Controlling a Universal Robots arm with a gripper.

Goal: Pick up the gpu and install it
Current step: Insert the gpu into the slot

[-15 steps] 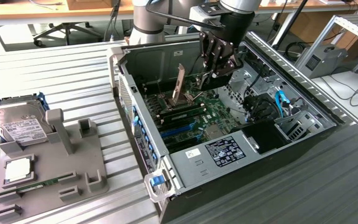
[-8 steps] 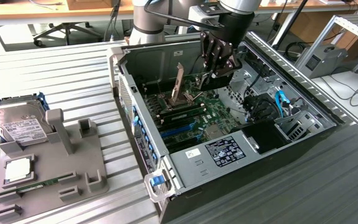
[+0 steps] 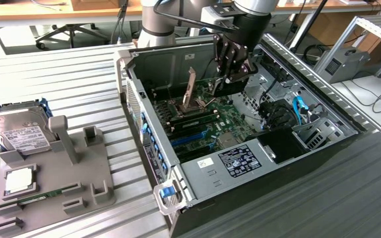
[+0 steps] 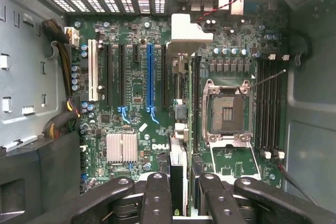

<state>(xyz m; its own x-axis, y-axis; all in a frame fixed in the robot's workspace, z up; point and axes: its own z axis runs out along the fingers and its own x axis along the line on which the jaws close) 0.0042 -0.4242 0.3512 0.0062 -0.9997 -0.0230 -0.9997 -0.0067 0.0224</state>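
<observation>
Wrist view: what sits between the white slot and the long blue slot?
Black slots lie side by side between the white slot and blue slot, seen in the wrist view.

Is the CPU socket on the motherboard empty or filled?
Empty. The CPU socket has its metal frame raised, and the bare contact field shows inside, with no processor seated in it.

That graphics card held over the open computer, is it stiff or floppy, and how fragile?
The gpu is probably stiff: it hangs straight, edge-on, in the gripper. A thin board, likely fragile. Clamped near one edge, it might pivot if bumped.
</observation>
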